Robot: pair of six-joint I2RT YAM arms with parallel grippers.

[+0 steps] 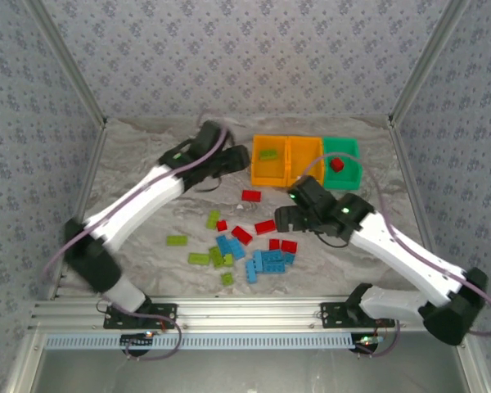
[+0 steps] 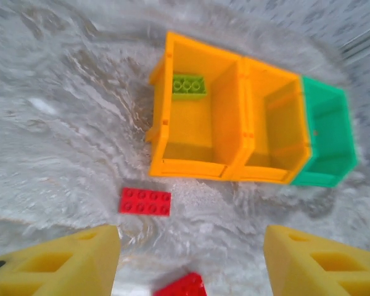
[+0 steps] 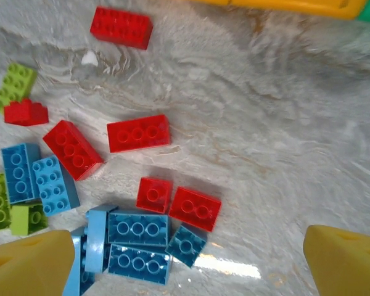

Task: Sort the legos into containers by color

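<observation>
Marbled grey tabletop [image 1: 127,160] was seen throughout. The containers [image 1: 288,160] were lined up at upper centre, with a lime brick [image 2: 189,86] in the leftmost orange one. The legos [image 1: 254,260] were scattered at centre. The left gripper [image 2: 191,237] was spread, empty, left of the bins; the right gripper [image 3: 188,246] was spread wide, empty, by blue bricks [image 3: 137,230].

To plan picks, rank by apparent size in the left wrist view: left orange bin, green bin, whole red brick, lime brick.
1. left orange bin
2. green bin
3. red brick
4. lime brick, which sits farther from the camera, so the bricks' real order is unsure.
</observation>
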